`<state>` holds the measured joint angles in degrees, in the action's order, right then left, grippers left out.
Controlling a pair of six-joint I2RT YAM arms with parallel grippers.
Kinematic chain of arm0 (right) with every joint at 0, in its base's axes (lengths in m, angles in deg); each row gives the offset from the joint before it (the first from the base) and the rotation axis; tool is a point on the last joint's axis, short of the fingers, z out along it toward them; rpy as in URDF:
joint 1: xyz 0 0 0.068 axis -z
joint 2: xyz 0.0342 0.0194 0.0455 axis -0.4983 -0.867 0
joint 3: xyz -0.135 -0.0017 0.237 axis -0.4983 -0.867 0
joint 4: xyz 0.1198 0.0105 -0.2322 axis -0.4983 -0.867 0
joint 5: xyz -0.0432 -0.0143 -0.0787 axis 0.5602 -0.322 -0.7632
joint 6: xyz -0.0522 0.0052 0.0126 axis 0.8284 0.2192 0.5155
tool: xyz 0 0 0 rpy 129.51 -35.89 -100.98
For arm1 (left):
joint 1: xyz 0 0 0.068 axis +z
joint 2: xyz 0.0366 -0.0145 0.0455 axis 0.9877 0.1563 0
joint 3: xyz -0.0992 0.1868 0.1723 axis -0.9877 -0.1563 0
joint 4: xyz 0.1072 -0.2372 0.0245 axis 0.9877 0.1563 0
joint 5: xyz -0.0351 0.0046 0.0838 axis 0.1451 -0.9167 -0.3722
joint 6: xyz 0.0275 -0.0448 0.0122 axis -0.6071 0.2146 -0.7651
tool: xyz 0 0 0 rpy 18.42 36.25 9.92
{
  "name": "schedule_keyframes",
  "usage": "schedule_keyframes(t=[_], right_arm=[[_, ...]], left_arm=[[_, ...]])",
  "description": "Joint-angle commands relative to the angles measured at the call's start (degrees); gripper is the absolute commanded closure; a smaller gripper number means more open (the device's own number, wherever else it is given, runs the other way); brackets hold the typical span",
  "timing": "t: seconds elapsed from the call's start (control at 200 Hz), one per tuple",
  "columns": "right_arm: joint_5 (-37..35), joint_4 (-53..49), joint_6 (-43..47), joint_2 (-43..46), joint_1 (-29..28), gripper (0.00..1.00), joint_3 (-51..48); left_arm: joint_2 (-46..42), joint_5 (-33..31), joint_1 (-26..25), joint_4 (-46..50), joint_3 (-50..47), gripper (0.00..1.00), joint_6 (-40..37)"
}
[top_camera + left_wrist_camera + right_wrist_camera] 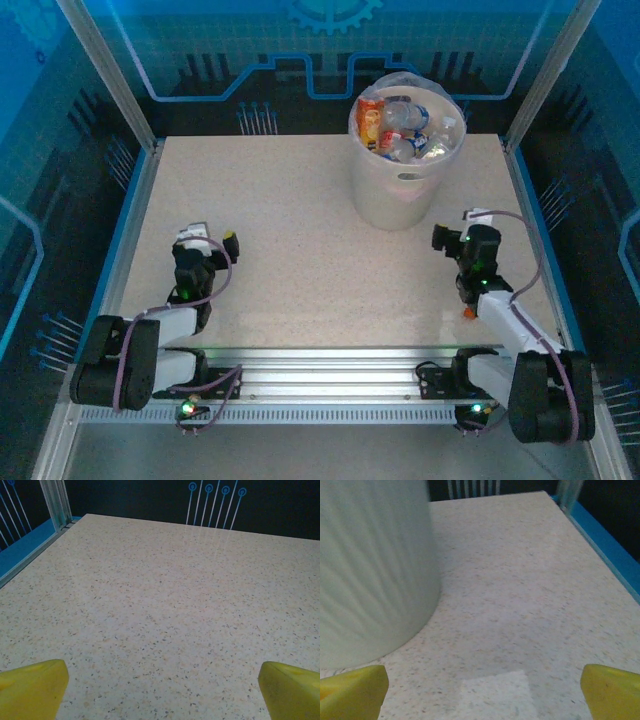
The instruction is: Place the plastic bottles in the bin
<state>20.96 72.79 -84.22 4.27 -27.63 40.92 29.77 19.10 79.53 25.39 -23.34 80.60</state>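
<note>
Lying heaped inside the large round off-white plastic bin (pixel 392 195) with its clear bag liner, the small clear plastic bottles (pixel 405 130) with red, orange and blue labels are resting ahead and to the left of the right gripper (pixel 457 226), and far ahead and to the right of the left gripper (pixel 212 238). Every bottle I am making out but one, on the table by the right arm, is sitting in that bin, so the task is not yet finished. The step in hand is reading as the right arm going to pick up the bottle left on the table.

From the right wrist, the bin's ribbed wall is rising just ahead and to the left of the yellow fingertips (pixel 352 690), near but not touching them. Both grippers are standing with their jaws spread wide and are holding nothing. The left gripper's fingertips (pixel 32 687) are framing the speckled beige tabletop (pixel 160 605) ahead of them.

Doing this step well is coming down to care around the bin. Any move of the right arm is wanting to go back or rightward, away from that wall, so the bin is not getting nudged or tipped. The right jaws are best closed once they are around the bottle, and the left arm is needing only a low, slow retreat.
</note>
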Motion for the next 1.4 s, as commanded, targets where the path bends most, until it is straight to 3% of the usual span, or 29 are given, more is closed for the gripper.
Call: schedule_keyframes(t=[0.0, 0.225, 0.425, 0.545, 0.875, 1.161, 1.291, 1.396], right_arm=[[2.77, -8.5, -4.9, 2.32, 6.47, 0.0, 3.64], [4.51, -26.33, -12.91, 3.73, 18.71, 0.0, 8.93], [5.39, -46.11, -16.5, -3.25, 21.14, 0.0, 17.43], [9.01, -52.27, -16.56, -6.24, 21.13, 0.0, 18.78], [12.49, -56.18, -15.91, -7.44, 21.12, 0.0, 16.69], [15.79, -52.53, -13.68, -18.31, 21.08, 0.0, 18.59], [15.17, -51.26, -13.07, -22.7, 21.05, 0.06, 20.65], [14.82, -50.58, -12.51, -25.46, 20.75, 0.17, 21.92]], left_arm=[[-0.44, 2.2, 0.77, -1.5, 1.66, 0.01, -0.83], [0.43, 3.92, 0.95, 1.39, 3.7, 0.01, -1.19], [0.28, 4.39, 1.0, 2.7, 4.22, 0.01, -1.33], [0.08, 4.4, 1.04, 3.59, 4.49, 0.01, -1.38], [0.55, 4.13, 1.04, 5.18, 5.5, 0.01, -2.22], [-0.83, 3.65, 1.04, 6.32, 5.32, 0.01, -2.08], [-1.73, 3.03, 1.04, 6.9, 5.06, 0.01, -2.42], [-2.05, 2.76, 1.04, 7.28, 5.11, 0.01, -2.59]])
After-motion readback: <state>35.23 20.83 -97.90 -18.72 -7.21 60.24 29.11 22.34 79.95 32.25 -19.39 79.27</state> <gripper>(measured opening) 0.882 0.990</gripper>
